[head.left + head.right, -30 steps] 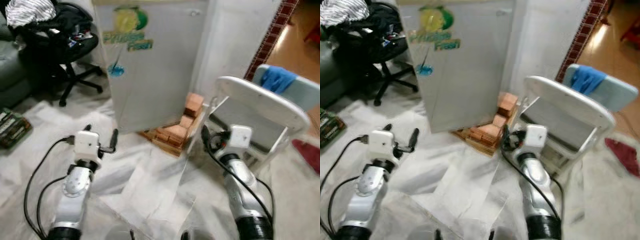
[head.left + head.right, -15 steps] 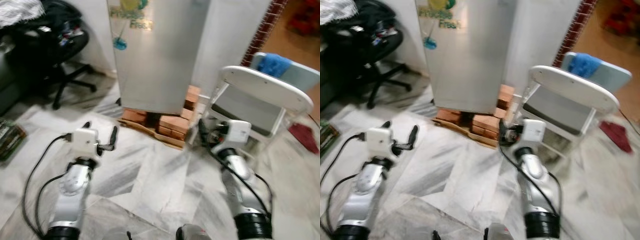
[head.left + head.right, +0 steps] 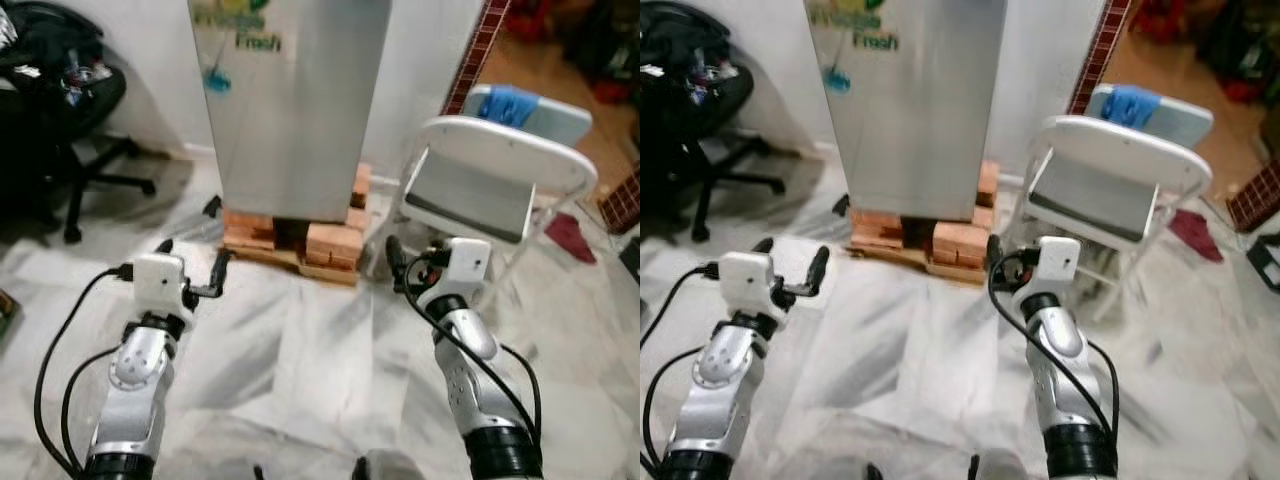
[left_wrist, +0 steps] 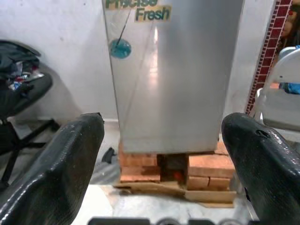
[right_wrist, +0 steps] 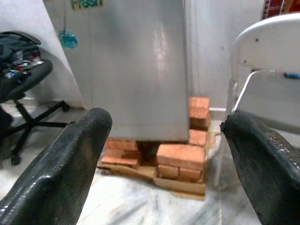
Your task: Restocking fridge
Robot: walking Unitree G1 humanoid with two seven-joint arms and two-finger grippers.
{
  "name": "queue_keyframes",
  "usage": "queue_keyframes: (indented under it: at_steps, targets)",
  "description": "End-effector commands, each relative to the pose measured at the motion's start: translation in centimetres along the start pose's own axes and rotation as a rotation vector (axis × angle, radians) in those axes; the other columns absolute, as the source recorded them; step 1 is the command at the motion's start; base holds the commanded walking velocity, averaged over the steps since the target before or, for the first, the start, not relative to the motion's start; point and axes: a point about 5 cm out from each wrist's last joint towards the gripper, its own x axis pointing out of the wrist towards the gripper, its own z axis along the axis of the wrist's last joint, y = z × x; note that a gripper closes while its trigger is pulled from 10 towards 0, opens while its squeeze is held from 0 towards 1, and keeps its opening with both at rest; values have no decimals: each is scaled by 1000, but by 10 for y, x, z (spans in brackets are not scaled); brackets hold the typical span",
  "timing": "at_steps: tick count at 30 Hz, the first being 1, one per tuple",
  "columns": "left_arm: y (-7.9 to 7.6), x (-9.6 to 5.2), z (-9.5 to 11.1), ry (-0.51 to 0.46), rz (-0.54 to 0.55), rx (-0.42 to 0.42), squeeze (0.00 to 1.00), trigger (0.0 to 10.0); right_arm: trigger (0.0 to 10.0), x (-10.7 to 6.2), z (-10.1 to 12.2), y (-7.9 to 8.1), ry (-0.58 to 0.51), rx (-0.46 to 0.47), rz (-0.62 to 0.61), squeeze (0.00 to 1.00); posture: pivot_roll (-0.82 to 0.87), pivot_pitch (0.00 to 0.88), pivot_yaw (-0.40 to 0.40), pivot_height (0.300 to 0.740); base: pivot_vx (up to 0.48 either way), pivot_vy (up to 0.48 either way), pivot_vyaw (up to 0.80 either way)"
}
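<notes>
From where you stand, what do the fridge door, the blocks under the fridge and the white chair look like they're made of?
The fridge door looks like brushed or silver-painted metal: smooth grey with soft vertical glare. The blocks look like fired clay bricks: orange-red, matte, rough-edged, stacked on a flat brownish sheet that could be cardboard or wood. The white chair seems to be glossy moulded plastic on thin white tube legs, probably metal.

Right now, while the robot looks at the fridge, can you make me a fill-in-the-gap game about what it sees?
1. The silver fridge stands on a stack of ____.
2. The fridge door is ____.
3. The blue cloth hangs over the backrest of the chair behind the ____ folding chair.
4. The left gripper and the right gripper both have their fingers ____, holding nothing.

Missing words: bricks; shut; white; open
</notes>
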Motion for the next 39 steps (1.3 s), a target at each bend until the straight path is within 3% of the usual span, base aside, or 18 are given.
queue_keyframes:
  at_steps: [1,5,8,11,15,22,30,39]
  targets:
    - [-10,3,1,2,-25,-19,0,10000,10000,-2,2,-9,-4,-58,-50,0,-46,53,-9,740,398,266,0]
    - [-10,3,1,-1,-30,-19,0,10000,10000,0,0,-14,4,-128,-116,0,-46,54,-11,740,395,270,0]
    - [-12,4,4,-20,-39,-11,0,10000,10000,-1,-2,-14,9,-60,-93,0,-44,56,-13,740,394,271,0]
    - [-13,5,5,-26,-44,-15,0,10000,10000,0,0,-17,-19,-65,-127,0,-46,56,-13,740,411,181,0]
    - [-14,5,4,-17,-49,-22,0,10000,10000,0,3,-11,-20,-69,-51,0,-47,55,-13,740,442,0,0]
    - [-14,6,4,-13,-45,-26,0,10000,10000,1,2,-6,-14,-37,-27,0,-45,52,-13,740,438,0,0]
    - [-14,8,5,-24,-42,-38,0,10000,10000,2,3,-6,-20,-31,-17,0,-45,50,-13,740,423,0,-745]
    - [-13,8,5,-27,-39,-44,0,10000,10000,3,3,-5,-22,-25,-11,0,-45,49,-11,740,394,273,-800]
